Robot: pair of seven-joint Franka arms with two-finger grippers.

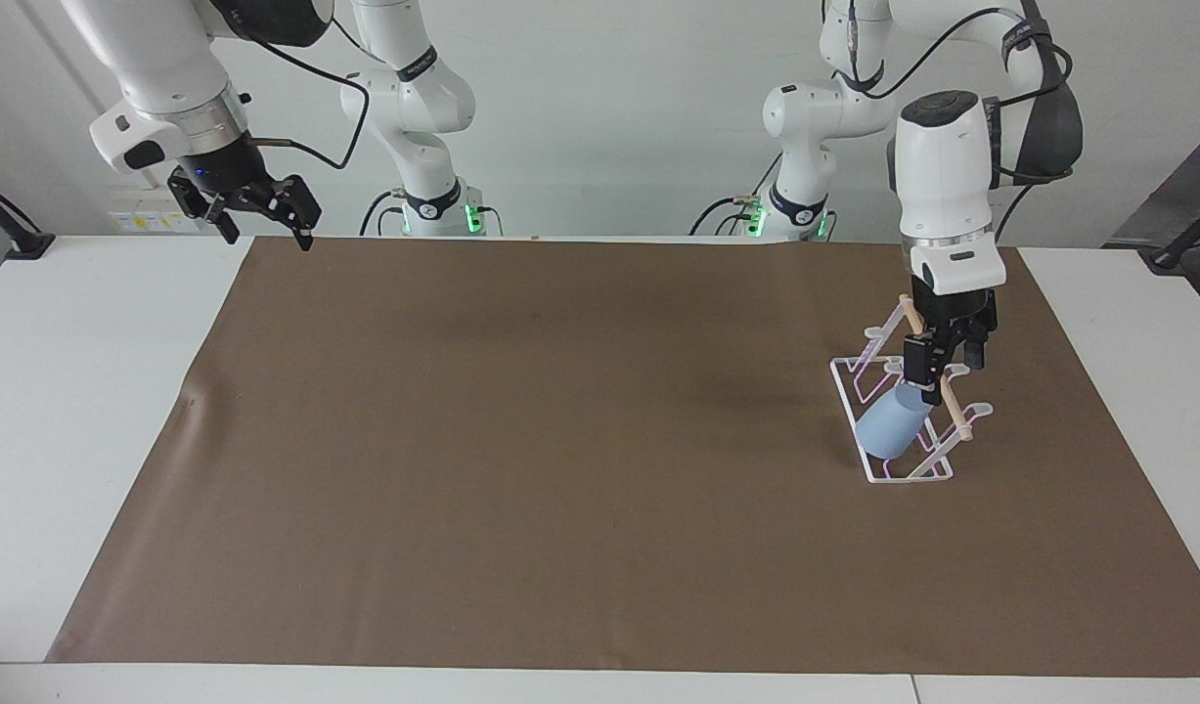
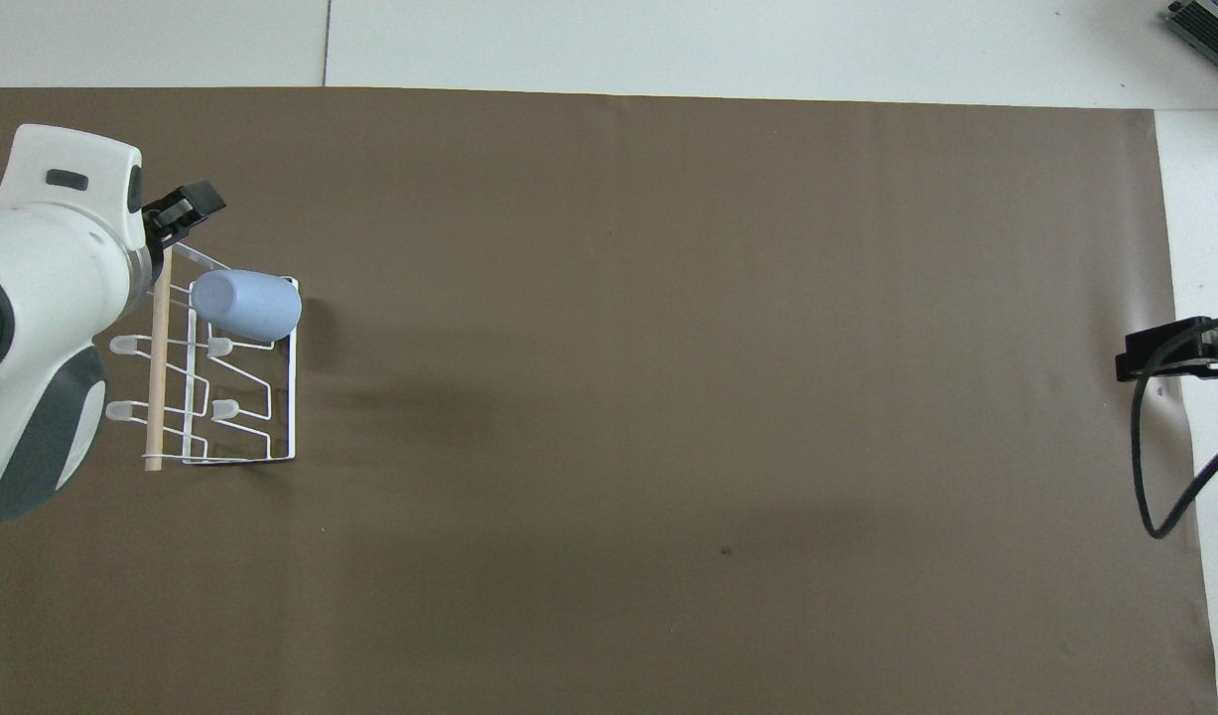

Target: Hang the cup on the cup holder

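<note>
- The cup [image 1: 891, 432] hangs tilted on a prong of the cup holder [image 1: 937, 474], near the brown mat's [image 1: 560, 440] edge at the left arm's end;
- The left gripper [image 1: 944, 364] is over the holder, fingers spread, holding nothing;
- The right gripper [image 1: 257, 210] waits, fingers spread, over the mat's edge.

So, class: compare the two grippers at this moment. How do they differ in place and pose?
The left gripper hangs low over the cup holder, just above the hung cup; the right gripper waits high over the table's edge. The left is tilted; the right points straight down. Both are open and hold nothing.
</note>
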